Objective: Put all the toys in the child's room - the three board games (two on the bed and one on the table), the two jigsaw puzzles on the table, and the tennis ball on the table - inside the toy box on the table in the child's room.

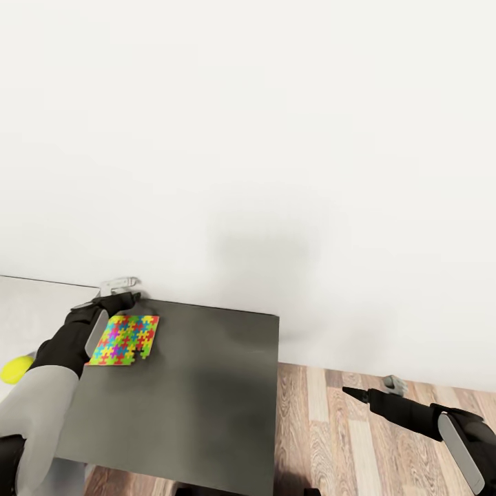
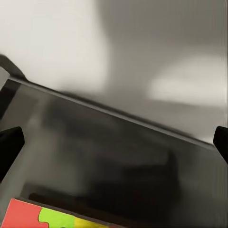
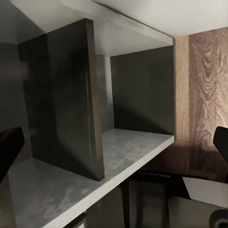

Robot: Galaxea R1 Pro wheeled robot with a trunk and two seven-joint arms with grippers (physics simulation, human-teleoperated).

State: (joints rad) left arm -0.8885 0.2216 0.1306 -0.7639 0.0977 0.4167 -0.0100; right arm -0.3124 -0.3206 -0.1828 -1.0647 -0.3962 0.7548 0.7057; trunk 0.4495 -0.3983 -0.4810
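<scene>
One multicoloured jigsaw puzzle [image 1: 124, 340] lies flat on the dark grey cabinet top [image 1: 200, 386], near its far left corner. My left gripper [image 1: 116, 291] hovers just beyond the puzzle's far edge, close to the wall, open with nothing between its fingers. The left wrist view has the puzzle's red and green edge [image 2: 42, 217] below the spread fingertips [image 2: 9, 145]. The yellow-green tennis ball [image 1: 15, 368] rests on the pale table [image 1: 27, 303], just left of my left forearm. My right gripper [image 1: 372, 388] hangs open over the wood floor, right of the cabinet. The toy box, board games and bed are out of view.
A white wall rises directly behind the cabinet and table. In the right wrist view, the cabinet's open shelves [image 3: 118, 147] with a dark divider panel [image 3: 66, 95] face my right gripper [image 3: 114, 142]. Wood plank floor [image 1: 344, 441] lies to the cabinet's right.
</scene>
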